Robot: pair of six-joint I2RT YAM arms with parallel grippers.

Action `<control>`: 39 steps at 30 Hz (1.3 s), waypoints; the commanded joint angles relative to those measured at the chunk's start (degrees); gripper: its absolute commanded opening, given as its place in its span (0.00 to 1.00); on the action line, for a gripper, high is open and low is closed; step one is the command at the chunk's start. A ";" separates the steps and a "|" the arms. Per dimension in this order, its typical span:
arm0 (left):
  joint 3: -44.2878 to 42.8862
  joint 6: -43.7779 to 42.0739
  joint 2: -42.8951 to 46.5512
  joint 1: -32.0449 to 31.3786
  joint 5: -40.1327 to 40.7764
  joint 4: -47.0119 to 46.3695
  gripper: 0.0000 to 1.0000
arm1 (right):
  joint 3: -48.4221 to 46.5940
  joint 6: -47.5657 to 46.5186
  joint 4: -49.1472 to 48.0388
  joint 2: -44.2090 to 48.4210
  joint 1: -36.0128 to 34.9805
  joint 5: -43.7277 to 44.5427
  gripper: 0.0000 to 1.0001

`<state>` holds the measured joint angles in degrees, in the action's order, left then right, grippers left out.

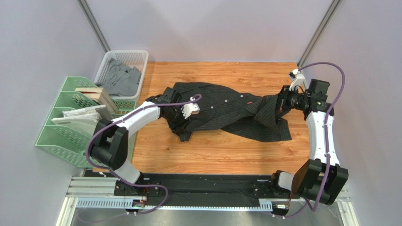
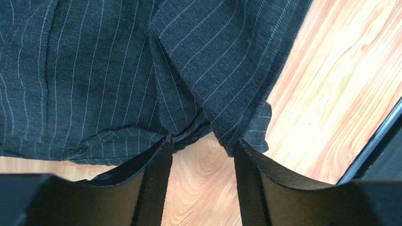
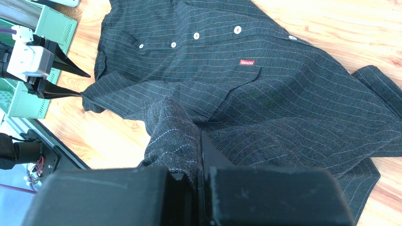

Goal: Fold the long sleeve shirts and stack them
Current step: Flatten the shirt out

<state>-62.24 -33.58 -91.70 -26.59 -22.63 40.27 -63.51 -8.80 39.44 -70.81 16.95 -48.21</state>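
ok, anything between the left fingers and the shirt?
Nothing visible. The left fingers stand open right at the edge of the shirt, with only bare table showing in the gap between them. The right fingers are shut on a bunched fold of the same shirt.

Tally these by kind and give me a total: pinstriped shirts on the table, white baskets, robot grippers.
pinstriped shirt: 1
white basket: 1
grippers: 2 (left gripper, right gripper)
Total: 4
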 commanded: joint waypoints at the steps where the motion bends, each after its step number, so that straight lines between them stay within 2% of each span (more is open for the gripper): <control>1: 2.02 8.77 3.02 -0.04 -3.73 -5.63 0.58 | -0.92 -1.22 -1.65 1.63 0.36 -1.36 0.00; 2: 2.47 9.93 3.37 -0.04 -3.73 -6.16 0.59 | -1.01 -1.14 -1.56 1.55 0.28 -1.36 0.00; 3: 3.08 11.07 3.98 -0.04 -3.39 -6.78 0.73 | -1.09 -1.22 -1.47 1.46 0.36 -1.28 0.00; 8: 6.69 15.65 6.88 -1.00 -0.66 -11.26 0.73 | -1.79 -1.14 -1.73 1.29 0.28 -1.19 0.00; 13: 10.20 15.48 7.41 -5.66 6.35 -14.25 0.64 | -2.59 -0.17 -2.26 0.41 0.28 -1.10 0.00; 16: 11.87 16.44 7.76 -7.16 10.48 -16.79 0.54 | -3.38 0.88 -2.61 0.32 0.28 -1.10 0.00; 17: 11.79 16.36 8.29 -6.99 11.81 -16.80 0.35 | -3.64 1.15 -2.61 0.40 0.28 -0.84 0.00; 18: 10.83 16.10 8.73 -6.38 12.78 -16.11 0.23 | -4.43 1.32 -2.70 0.58 0.36 -0.66 0.00; 19: 10.04 16.27 9.25 -5.24 12.09 -15.32 0.04 | -5.04 1.67 -2.96 0.67 0.36 0.30 0.00; 20: 8.73 16.44 10.39 -1.83 11.22 -14.44 0.00 | -5.75 2.81 -3.31 0.84 0.45 0.74 0.00; 23: -1.10 14.52 10.76 5.29 7.61 -8.82 0.00 | -10.31 7.63 -6.65 0.58 0.72 1.79 0.00; 24: -8.53 13.12 10.49 6.62 6.39 -5.41 0.00 | -11.98 8.35 -8.05 0.15 0.72 2.06 0.00; 26: -16.56 12.14 9.18 8.91 5.94 -2.23 0.00 | -17.16 13.17 -13.93 -0.56 0.80 3.46 0.00; 27: -23.91 11.27 8.82 9.27 6.46 -0.13 0.00 | -19.27 16.24 -15.61 -1.87 0.72 3.64 0.00; 28: -27.29 10.91 8.56 9.45 6.90 0.76 0.00 | -24.68 18.01 -18.06 -2.75 0.72 4.08 0.00; 30: -35.71 10.12 8.55 9.45 8.47 1.91 0.00 | -30.60 20.99 -18.70 -5.73 0.72 4.87 0.00; 32: -40.05 9.59 9.86 9.45 9.45 1.92 0.00 | -39.80 21.28 -17.04 -7.06 0.72 5.75 0.00; 35: -44.89 8.45 14.68 9.45 10.33 1.04 0.00 | -46.60 20.05 -15.10 -5.49 1.15 7.51 0.00; 39: -41.40 6.69 25.85 9.36 7.87 -4.30 0.00 | -45.40 14.88 -13.61 5.04 2.03 11.98 0.00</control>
<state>-105.08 -23.66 -76.62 -17.54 -14.92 37.93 -107.33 9.37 26.96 -76.01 17.43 -43.07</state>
